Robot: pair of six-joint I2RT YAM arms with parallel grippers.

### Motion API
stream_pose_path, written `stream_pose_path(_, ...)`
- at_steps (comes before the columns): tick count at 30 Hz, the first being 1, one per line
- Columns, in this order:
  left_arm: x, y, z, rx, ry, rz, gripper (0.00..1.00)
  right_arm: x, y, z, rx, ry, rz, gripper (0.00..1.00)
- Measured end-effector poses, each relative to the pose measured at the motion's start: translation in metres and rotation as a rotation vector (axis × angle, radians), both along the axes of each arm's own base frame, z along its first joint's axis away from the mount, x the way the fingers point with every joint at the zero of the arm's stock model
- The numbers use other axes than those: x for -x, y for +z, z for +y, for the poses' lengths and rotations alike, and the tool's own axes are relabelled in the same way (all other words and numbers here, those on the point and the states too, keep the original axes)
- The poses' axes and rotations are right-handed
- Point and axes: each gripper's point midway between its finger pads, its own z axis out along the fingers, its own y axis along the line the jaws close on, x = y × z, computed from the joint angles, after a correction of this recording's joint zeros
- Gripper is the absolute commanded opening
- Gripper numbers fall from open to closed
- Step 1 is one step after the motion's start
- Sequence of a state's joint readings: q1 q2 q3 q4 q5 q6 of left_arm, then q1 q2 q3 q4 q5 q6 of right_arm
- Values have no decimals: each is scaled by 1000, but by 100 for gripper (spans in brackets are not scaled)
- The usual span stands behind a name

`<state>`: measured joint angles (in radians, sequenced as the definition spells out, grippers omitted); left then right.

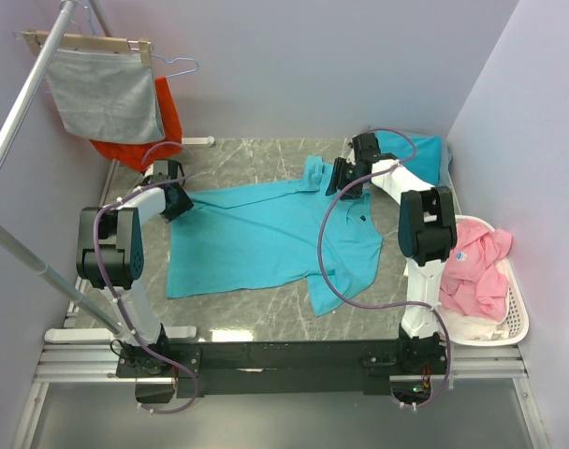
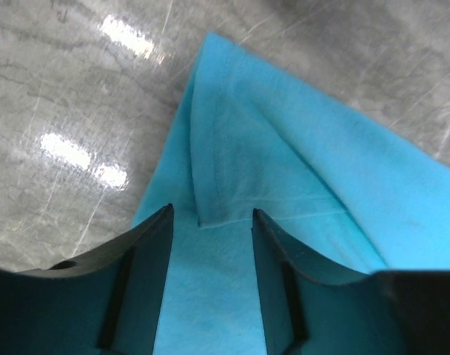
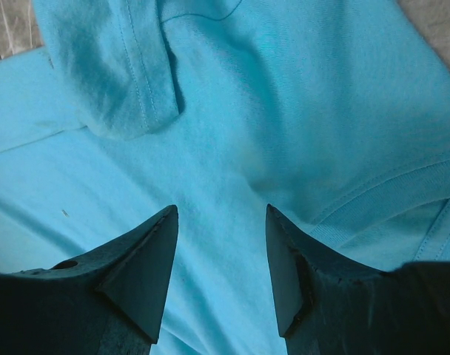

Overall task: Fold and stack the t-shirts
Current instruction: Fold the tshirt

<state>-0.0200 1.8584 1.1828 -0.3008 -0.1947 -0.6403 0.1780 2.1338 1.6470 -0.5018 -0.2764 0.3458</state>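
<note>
One teal t-shirt (image 1: 256, 238) lies spread mid-desk (image 1: 238, 154). The left claw (image 2: 210, 214) and right claw (image 3: 219, 211) hang half open and empty over it. Its dark chest mark (image 1: 362, 218) is too small to read.

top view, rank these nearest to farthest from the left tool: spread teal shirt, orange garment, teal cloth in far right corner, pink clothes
1. spread teal shirt, directly under the left tool
2. orange garment, hanging at far left
3. teal cloth, far right corner
4. pink clothes, right edge
</note>
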Motion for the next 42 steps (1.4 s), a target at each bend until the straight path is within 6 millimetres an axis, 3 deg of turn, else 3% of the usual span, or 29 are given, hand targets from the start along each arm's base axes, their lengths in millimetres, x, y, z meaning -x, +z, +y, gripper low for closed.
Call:
stream_pose_path(6, -4, 3, -1, 8, -1, -14, 29, 0, 0, 0, 0, 0, 0, 58)
stream_pose_path(19, -2, -5, -1, 4, -4, 7, 40, 0, 0, 0, 3, 3, -1, 58)
stream_pose_path(27, -2, -5, 0, -1, -1, 8, 14, 0, 0, 0, 3, 3, -1, 58)
stream_pose_path(29, -2, -6, 0, -3, 0, 10, 1, 0, 0, 0, 4, 3, -1, 57)
stream_pose_path(36, -1, -7, 2, -10, 1, 14, 1, -1, -2, -4, 24, -6, -2, 57)
stream_pose_path(42, 2, -6, 15, -23, 17, 25, 1, 5, -11, -18, 83, -43, 27, 56)
